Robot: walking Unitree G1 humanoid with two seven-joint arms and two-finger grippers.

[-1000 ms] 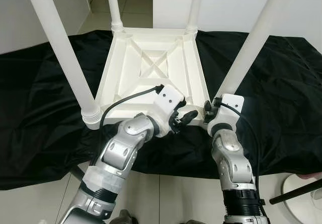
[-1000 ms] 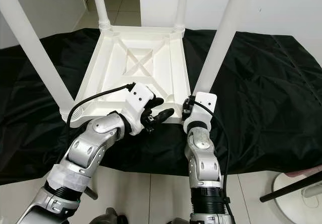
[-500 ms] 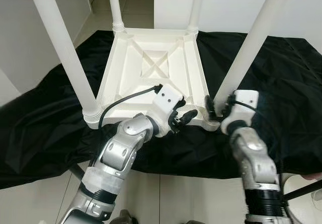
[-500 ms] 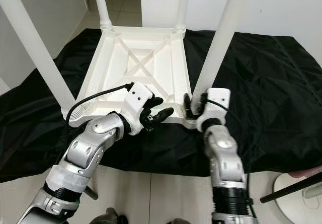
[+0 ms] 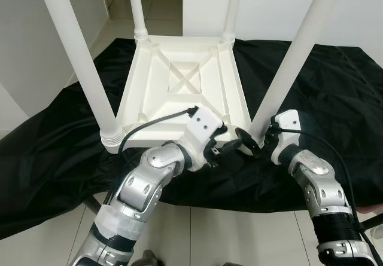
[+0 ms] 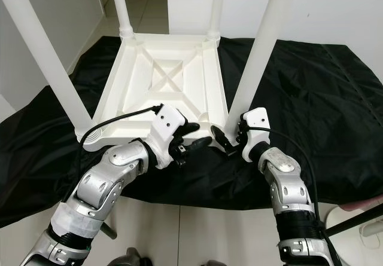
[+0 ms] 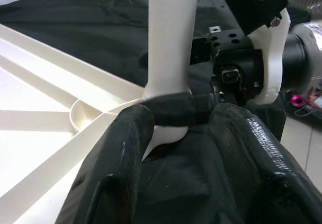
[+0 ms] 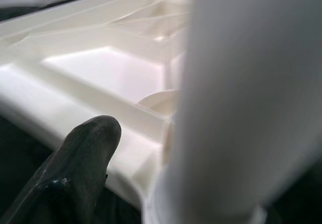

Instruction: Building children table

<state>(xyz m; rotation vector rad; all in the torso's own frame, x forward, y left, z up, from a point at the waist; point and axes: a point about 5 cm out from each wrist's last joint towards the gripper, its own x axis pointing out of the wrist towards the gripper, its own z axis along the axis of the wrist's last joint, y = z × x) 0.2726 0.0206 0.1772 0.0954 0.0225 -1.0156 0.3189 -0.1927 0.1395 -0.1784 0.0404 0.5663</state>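
A white children's table [image 5: 179,92] lies upside down on a black cloth [image 5: 54,146], its four legs pointing up. My right gripper [image 5: 252,144] is at the foot of the near right leg [image 5: 293,57]. One black finger [image 7: 171,106] lies across the front of the leg's base and the other is hidden behind it, so it looks open around the leg. My left gripper [image 6: 196,135] hovers at the table's front edge just left of that corner. It is open, its two fingers [image 7: 126,153] spread with nothing between them.
The black cloth covers a work table on a pale tiled floor [image 5: 197,236] and reaches toward white walls on both sides. A doorway opens behind the table. A black rod over a white round base [image 6: 359,221] stands at my right, close to the right elbow.
My right arm has swung out to the right and its gripper has turned around the foot of the near right leg. The left gripper has shifted slightly lower and right.
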